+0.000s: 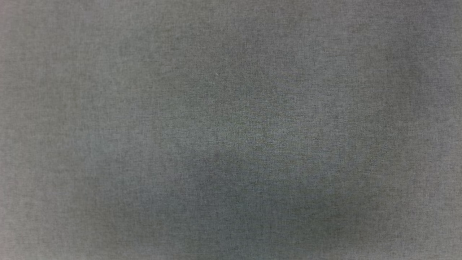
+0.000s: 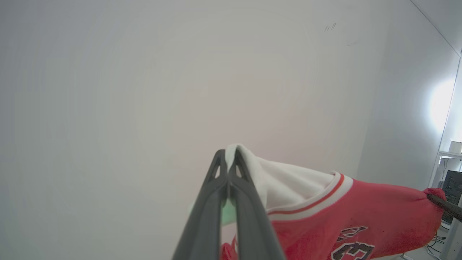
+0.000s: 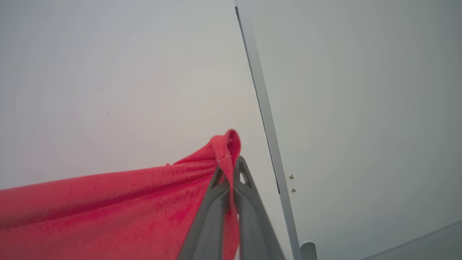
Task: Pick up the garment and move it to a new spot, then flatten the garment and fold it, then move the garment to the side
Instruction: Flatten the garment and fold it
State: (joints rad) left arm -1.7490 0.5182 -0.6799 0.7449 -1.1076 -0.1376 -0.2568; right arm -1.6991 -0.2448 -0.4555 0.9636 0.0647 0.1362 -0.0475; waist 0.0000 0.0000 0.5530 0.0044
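Shirt (image 2: pixel 361 209) is up in the air, strung between both grippers and pulled fairly taut, with a white wall (image 2: pixel 144 90) behind it. Red body, white sleeve, red-and-white stripe trim; part of a dark-and-white print shows low in the left wrist view.

Left gripper (image 2: pixel 228 156): fingers pressed together, pinching the edge of the white sleeve, and a bit of white cloth pokes above the tips. Right gripper (image 3: pixel 231 168): fingers also clamped, with a fold of red cloth caught between them and a small loop sticking up past the tips. From there the red fabric runs off to the lower left of the right wrist view.

Left wrist view, far right: a dark finger grips the shirt's red corner. Behind it are a shelf (image 2: pixel 449 154) and a dark screen (image 2: pixel 453 187).

Right wrist view: a white post (image 3: pixel 267 119) runs up just beside the gripper.

Head view: grey surface (image 1: pixel 108 72) with a soft shadow lower centre.
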